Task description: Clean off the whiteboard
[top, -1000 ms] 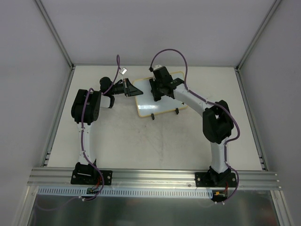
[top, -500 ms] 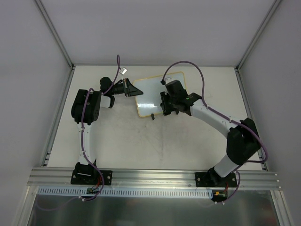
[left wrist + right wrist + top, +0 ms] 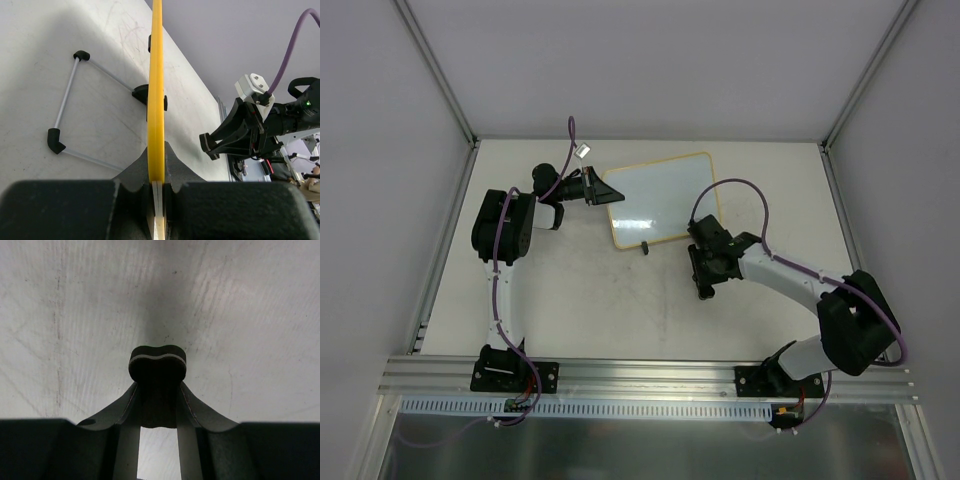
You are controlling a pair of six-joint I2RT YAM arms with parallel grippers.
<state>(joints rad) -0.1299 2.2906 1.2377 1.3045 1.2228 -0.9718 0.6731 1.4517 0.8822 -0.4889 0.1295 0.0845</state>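
The whiteboard (image 3: 660,200), white with a cream-yellow rim, lies at the back middle of the table, its face blank. My left gripper (image 3: 598,188) is shut on its left edge. In the left wrist view the yellow rim (image 3: 156,100) runs edge-on out of the shut left gripper (image 3: 157,150). My right gripper (image 3: 704,285) hovers over bare table in front of the board, clear of its near edge. The right gripper (image 3: 158,385) is shut on a small black bone-shaped eraser (image 3: 158,363), which sticks out past the fingertips above the table top.
One black clip foot (image 3: 646,247) pokes out from the board's near edge. A thin wire stand with black corner caps (image 3: 75,105) shows beside the rim. Metal rails (image 3: 440,260) edge the table, with white walls around. The right arm's wrist (image 3: 250,130) is in the left wrist view.
My right arm has drawn back off the whiteboard toward the near side, with the eraser still in its grip. The left arm and the board have not moved.
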